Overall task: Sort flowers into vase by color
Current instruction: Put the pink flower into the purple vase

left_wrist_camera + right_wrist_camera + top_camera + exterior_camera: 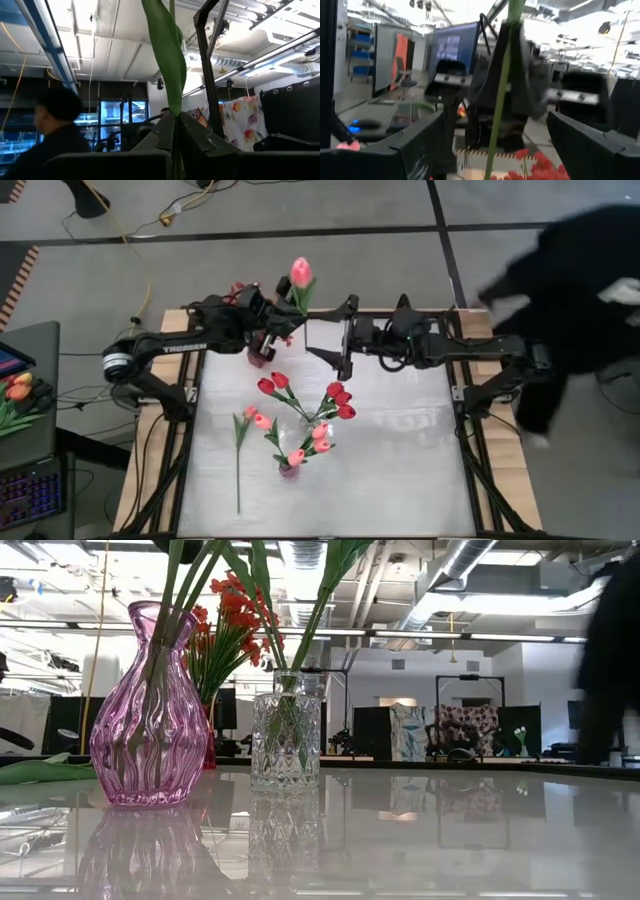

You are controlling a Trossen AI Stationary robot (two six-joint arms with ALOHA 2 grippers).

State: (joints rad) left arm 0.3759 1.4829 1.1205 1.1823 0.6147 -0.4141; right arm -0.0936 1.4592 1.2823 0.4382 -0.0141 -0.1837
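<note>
green stem and a long leaf (165, 65) run up between the fingers (160, 137) of my left claw (283, 315), which is clamped tight on a pink tulip (301, 272). that claw sits at the far edge of the worktop (400, 470), and the pink bud stands above it, past the far rim. just beside it, on the far left part of the worktop, is a dark red vase (260, 356) with a spray of small red blossoms (240, 288).

my right claw (345, 345) is close by at the far edge, fingers spread wide with nothing in them. from its wrist i see the thin green stem (502, 90) standing between its two dark fingers (415, 142), with my left claw behind it.

nearer the middle of the worktop a clear glass vase (286, 728) holds red tulips (340, 398), their buds fanned out left and right. nearer the front a pink glass vase (150, 710) holds pink tulips (320, 440). one more pink tulip (247, 414) lies flat on the worktop left of those vases, its stem running toward the front edge.

a person in dark clothes (580, 290) stands off the far right corner. more flowers (20, 392) lie on a side desk off to the left.
</note>
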